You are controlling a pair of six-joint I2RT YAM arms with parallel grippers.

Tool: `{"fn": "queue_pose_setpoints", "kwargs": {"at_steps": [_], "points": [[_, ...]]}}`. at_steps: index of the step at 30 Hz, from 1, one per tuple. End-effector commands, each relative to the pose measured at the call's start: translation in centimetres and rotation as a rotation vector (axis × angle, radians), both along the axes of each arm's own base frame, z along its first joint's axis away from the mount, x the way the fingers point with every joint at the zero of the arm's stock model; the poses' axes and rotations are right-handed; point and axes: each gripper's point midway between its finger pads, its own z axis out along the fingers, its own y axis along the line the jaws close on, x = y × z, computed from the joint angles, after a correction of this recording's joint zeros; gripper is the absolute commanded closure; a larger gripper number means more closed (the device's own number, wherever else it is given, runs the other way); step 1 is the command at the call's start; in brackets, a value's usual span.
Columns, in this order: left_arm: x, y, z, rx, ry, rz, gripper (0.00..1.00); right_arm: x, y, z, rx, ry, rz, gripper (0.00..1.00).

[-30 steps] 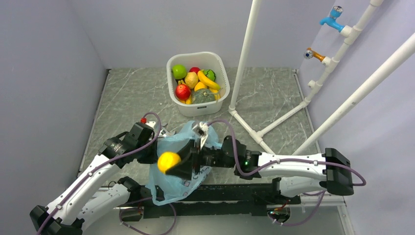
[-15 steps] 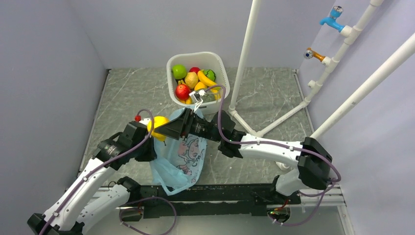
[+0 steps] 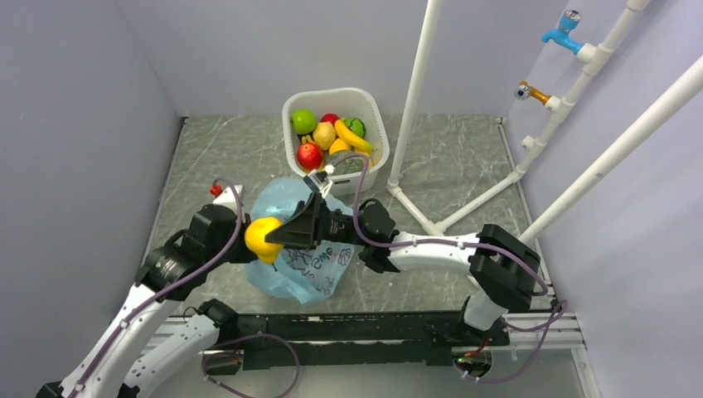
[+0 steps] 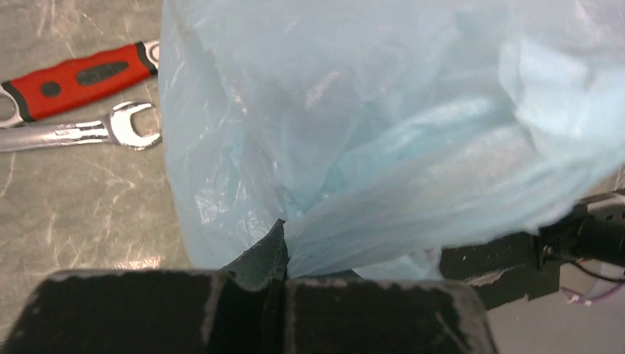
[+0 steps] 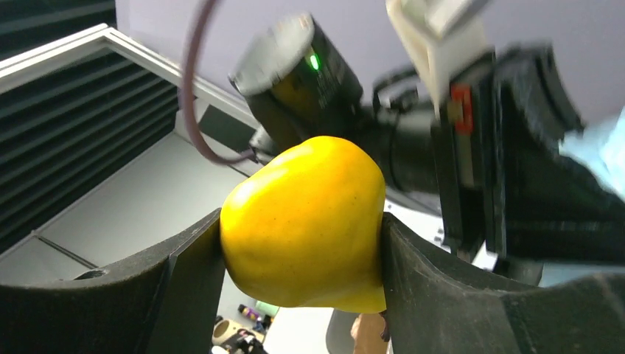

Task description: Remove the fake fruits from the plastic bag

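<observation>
From above, the right gripper (image 3: 273,238) is closed around the yellow round fruit (image 3: 259,236). It holds the fruit over the bench (image 3: 464,157), left of the middle and nearer the front edge. The plastic bag (image 3: 308,264) lies crumpled just beside it. A white basket (image 3: 375,112) of toy fruits (image 3: 325,135) stands at the middle of the back edge.

From the left wrist, the left gripper (image 4: 282,258) is squeezed shut on a fold of the bag. It is hard to tell if more fruit is inside. A red-handled tool (image 4: 74,77) and a silver spanner (image 4: 81,133) lie next to the bag.

From the right wrist, the fruit touches both black fingers (image 5: 169,287).
</observation>
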Motion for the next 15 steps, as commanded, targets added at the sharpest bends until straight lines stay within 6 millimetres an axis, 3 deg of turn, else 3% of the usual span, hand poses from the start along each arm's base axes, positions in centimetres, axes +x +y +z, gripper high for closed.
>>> {"fn": "queue_pose_setpoints", "kwargs": {"at_steps": [1, 4, 8, 11, 15], "points": [[2.7, -0.5, 1.4, 0.020, -0.014, 0.027, 1.00, -2.3, -2.9, 2.8, 0.084, -0.119, 0.002, 1.00], [2.2, -0.1, -0.5, 0.045, 0.045, 0.045, 1.00, 0.2, -3.6, 0.7, -0.112, -0.204, -0.209, 1.00], [1.1, 1.0, -1.2, 0.063, 0.049, 0.067, 1.00, 4.7, -7.0, -1.6, -0.363, -0.308, -0.521, 1.00], [0.3, 1.6, -1.9, 0.083, 0.063, 0.068, 1.00, 7.5, -9.9, -0.9, -0.466, -0.417, -0.702, 1.00], [0.3, 0.7, -2.5, 0.066, 0.072, 0.018, 1.00, 11.3, -11.9, 0.8, -0.625, -0.566, -0.887, 0.98]]}}
